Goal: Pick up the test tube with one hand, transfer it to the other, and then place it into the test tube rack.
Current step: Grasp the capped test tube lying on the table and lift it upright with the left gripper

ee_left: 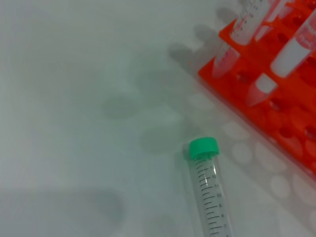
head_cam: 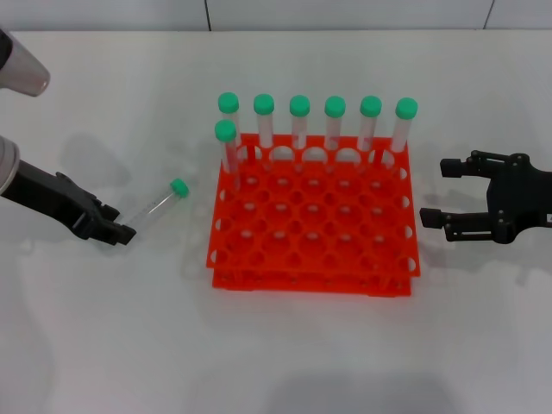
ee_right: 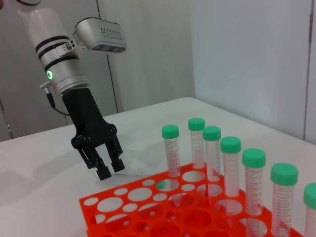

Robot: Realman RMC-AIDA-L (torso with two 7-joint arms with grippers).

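Note:
A clear test tube [head_cam: 159, 205] with a green cap lies flat on the white table, left of the orange test tube rack [head_cam: 315, 250]. In the left wrist view the test tube [ee_left: 210, 197] runs off the picture's edge, cap towards the test tube rack [ee_left: 291, 123]. My left gripper [head_cam: 122, 222] is low over the table at the tube's capless end, fingers a little apart, with nothing held. From the right wrist view the left gripper [ee_right: 111, 169] stands just beyond the rack [ee_right: 148, 207]. My right gripper [head_cam: 434, 191] is open, right of the rack, and empty.
Several green-capped tubes [head_cam: 299, 121] stand upright along the rack's back row, with one more [head_cam: 227, 147] in the second row at the left. White table [head_cam: 276, 354] surrounds the rack. A wall runs behind the table.

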